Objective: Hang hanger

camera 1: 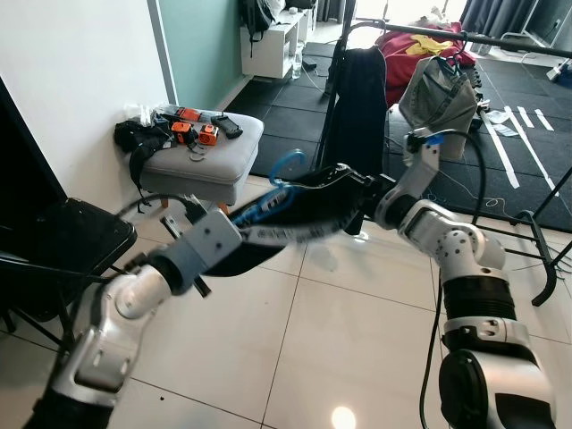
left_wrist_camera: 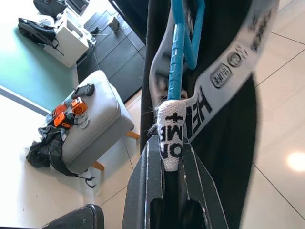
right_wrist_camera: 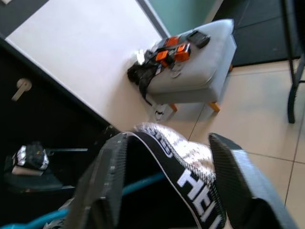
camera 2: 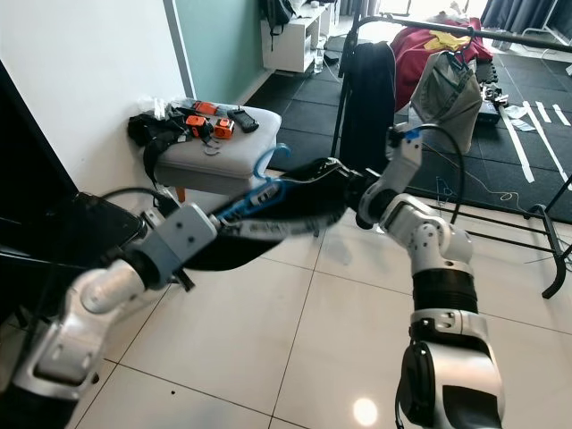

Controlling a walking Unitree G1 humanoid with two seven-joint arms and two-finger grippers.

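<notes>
Left gripper [left_wrist_camera: 164, 157]: nearest item, raised over the tiled floor [camera 1: 340, 340], fingers closed on one end of the hanger where a white lettered garment band wraps it.

Hanger [camera 1: 284, 183]: blue, held in the air between both arms, hook uppermost, with a dark garment [camera 1: 268, 237] draped along and below it; a printed waistband shows in both wrist views.

Right gripper [right_wrist_camera: 167, 162]: just beyond, at the garment's other end; fingers spread wide with the waistband lying between them, so not clamped.

Padded stool [camera 1: 214, 152]: farther, against the white wall, carrying orange-and-black tools and a dark strap.

Clothes rail [camera 1: 500, 40]: farthest, black, well apart from the hanger, already bearing a dark garment and a grey one.

Progress: hanger loaded and lifted; carrying it to the rail and hooking it on appear still to do.
</notes>
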